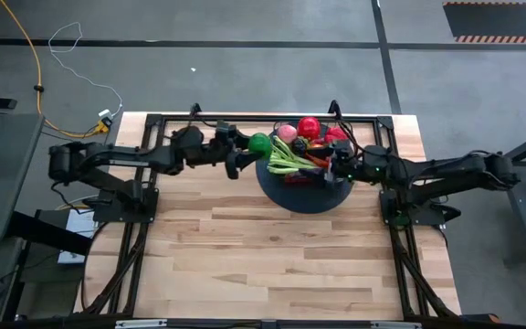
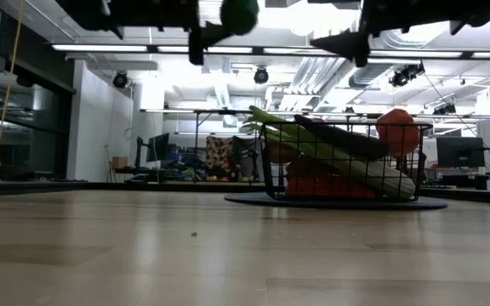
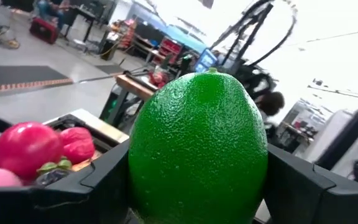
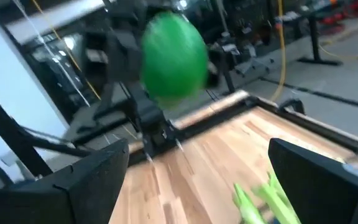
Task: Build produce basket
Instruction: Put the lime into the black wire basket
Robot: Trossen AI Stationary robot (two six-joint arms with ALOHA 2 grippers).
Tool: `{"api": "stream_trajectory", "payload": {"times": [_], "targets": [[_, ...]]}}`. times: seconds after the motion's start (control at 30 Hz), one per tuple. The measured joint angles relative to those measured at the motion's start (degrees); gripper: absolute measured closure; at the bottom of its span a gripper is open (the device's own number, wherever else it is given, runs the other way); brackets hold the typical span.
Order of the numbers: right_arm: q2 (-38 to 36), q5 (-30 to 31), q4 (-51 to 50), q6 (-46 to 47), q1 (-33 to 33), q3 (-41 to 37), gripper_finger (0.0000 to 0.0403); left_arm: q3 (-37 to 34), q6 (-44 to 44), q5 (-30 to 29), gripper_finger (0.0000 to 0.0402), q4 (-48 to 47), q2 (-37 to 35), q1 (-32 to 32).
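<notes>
Just left of the basket [image 1: 305, 194], left gripper [image 1: 249, 152] fingers clasp an upright lime [image 1: 259, 143]; right gripper [image 1: 334, 168] fingers gape.

The lime [image 3: 197, 146] is showing a glossy, finely pebbled green skin. The table [image 1: 272, 265] is presenting smooth, pale wood planks. The basket [image 2: 339, 161] is displaying thin black wire mesh.

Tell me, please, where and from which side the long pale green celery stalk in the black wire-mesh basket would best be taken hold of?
Probably at the leafy end of the long pale green celery stalk, from above and the left: it overhangs the black wire-mesh basket rim, while the rest lies among other produce. The right tool hangs open nearby.
</notes>
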Motion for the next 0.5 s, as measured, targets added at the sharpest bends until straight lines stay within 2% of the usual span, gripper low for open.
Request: {"api": "stream_trajectory", "payload": {"times": [0.13,0.23,0.5], "targets": [[1.7,-2.8,5.8,0.4,-2.0,0.0,0.0027,2.5,-1.6,-0.1,0.0128,0.5,4.7,-0.1],[1.8,-2.7,8.0,1.9,-3.0,0.0,0.0027,4.3,-2.6,1.1,0.0128,0.2,7.3,-0.3],[1.8,-1.1,6.8,4.3,-5.0,0.0,0.0027,8.1,-2.6,4.4,0.0128,0.6,9.7,-0.6]]}}
